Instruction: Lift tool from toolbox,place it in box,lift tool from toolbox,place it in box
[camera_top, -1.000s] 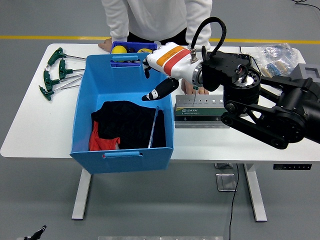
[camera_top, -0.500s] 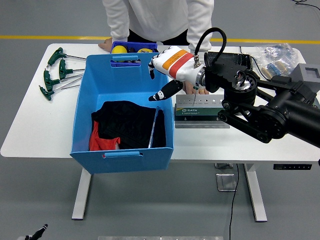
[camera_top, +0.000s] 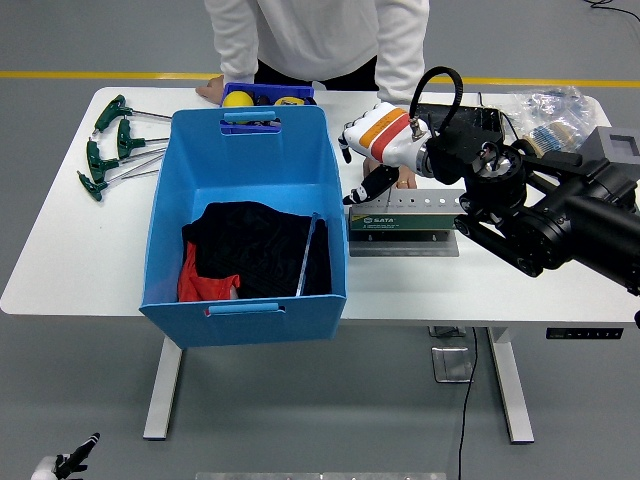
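Hovering my right hand (camera_top: 372, 152), fingers spread and empty, over the tool rack (camera_top: 400, 213) just right of the blue bin (camera_top: 247, 150), I judge its slim steel tools rigid, light, slippery—best pinched mid-shaft.

green t-handle keys (camera_top: 110, 150) lie far left, plastic bags (camera_top: 550, 110) far right, a person (camera_top: 315, 40) behind the table (camera_top: 70, 260).

The white table (camera_top: 80, 260) carries a blue bin (camera_top: 245, 230) at centre, green-handled wrenches (camera_top: 112, 148) at ten o'clock, a toolbox (camera_top: 405, 222) at three.
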